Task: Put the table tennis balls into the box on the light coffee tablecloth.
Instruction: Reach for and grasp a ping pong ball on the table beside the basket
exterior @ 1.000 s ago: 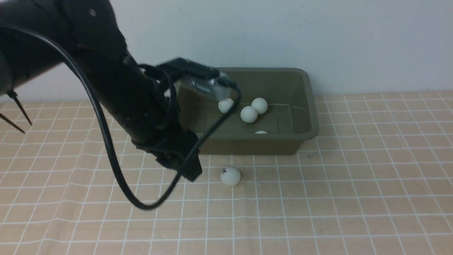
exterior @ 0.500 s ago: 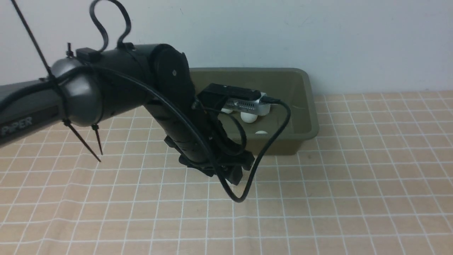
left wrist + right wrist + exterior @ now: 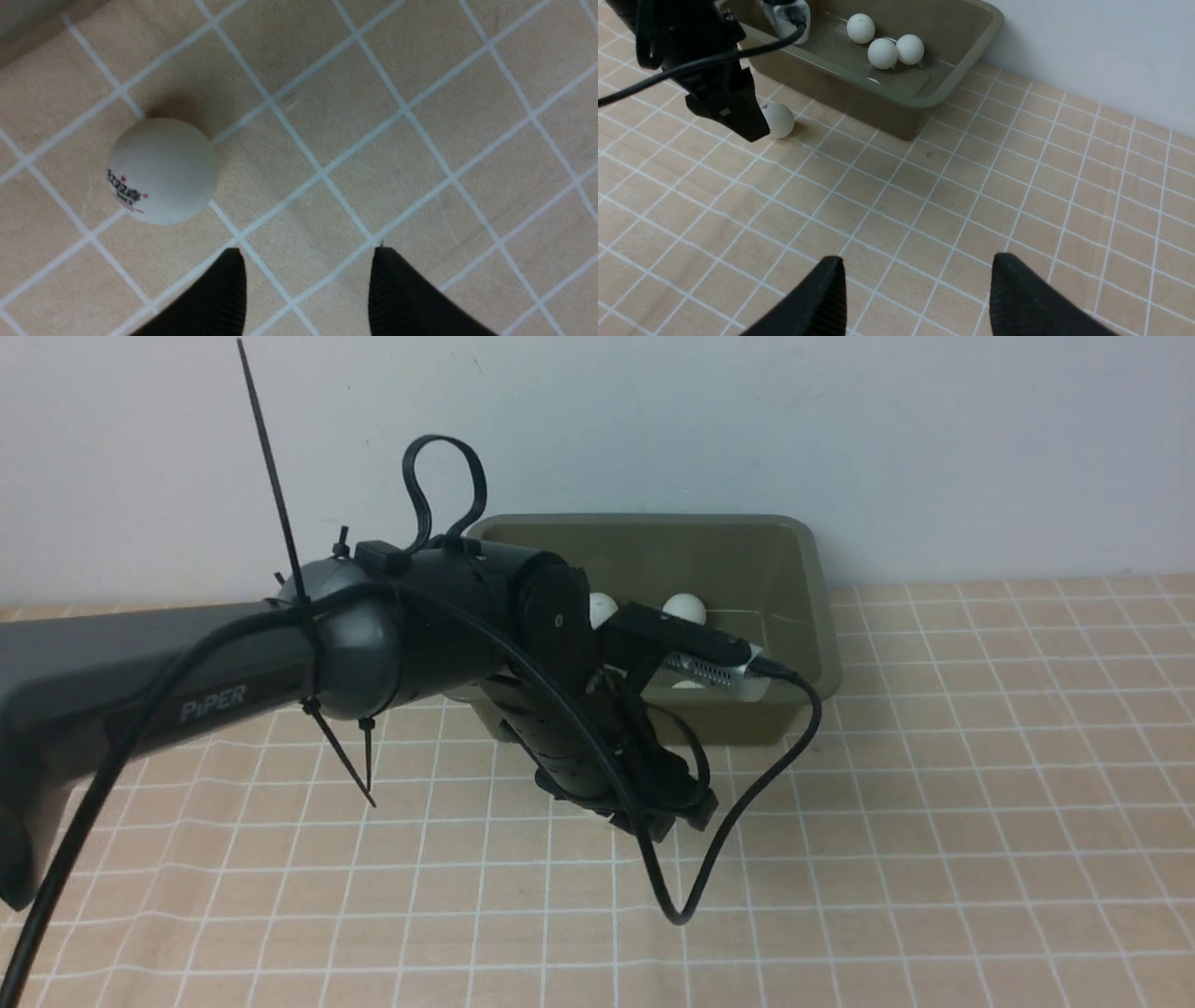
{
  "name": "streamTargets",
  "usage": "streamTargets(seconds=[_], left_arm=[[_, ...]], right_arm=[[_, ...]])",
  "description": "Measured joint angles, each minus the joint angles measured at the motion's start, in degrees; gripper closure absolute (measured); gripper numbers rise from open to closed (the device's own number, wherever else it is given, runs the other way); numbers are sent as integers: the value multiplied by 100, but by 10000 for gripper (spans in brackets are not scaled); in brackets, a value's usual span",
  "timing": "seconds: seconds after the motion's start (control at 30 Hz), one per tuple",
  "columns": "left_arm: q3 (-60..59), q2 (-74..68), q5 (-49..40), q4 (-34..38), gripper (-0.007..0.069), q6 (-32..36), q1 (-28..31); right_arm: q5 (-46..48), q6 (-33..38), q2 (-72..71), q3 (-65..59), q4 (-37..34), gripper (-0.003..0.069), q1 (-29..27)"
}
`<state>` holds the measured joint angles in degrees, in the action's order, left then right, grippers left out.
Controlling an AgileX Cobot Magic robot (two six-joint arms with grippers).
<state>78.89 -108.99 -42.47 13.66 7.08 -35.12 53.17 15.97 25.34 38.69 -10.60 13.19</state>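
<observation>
Just in front of the box's near wall, the left gripper (image 3: 306, 252) hangs low over the light coffee tablecloth (image 3: 934, 803). Its jaws stand apart over bare cloth, gripping nothing. One of the table tennis balls (image 3: 163, 170) lies just beside the fingers, outside the gap rather than between them (in the front view the arm hides it). Beyond it, the box (image 3: 822, 616) stands at the far side of the cloth, against the wall. At least three balls (image 3: 882, 52) rest on its floor. Well to the right and nearer, the right gripper (image 3: 915, 266) hovers with its jaws apart and empty.

The loose ball looks very light, hollow and hard-shelled, with a smooth matte skin. I would expect it to roll at the slightest nudge, or to squirt out of an off-centre pinch. The sound hold is probably across its widest part, with the pads level on opposite sides and closing gently.
</observation>
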Motion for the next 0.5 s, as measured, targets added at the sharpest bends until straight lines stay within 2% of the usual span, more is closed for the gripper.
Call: streamTargets(seconds=[0.07,0.2,0.3,0.37,0.5], left_arm=[[0,86,-79,-147,338,-8,0],[0,234,-377,-1006,338,-446,0],[0,372,-398,-1905,338,-1142,0],[0,421,-369,-2233,338,-1463,0],[0,436,-211,-2425,338,-1799,0]], right_arm=[[0,0,0,0,0,270,0],[-14,7,0,0,5,270,0],[-60,7,0,0,17,270,0],[-111,7,0,0,17,270,0],[-189,9,0,0,18,270,0]])
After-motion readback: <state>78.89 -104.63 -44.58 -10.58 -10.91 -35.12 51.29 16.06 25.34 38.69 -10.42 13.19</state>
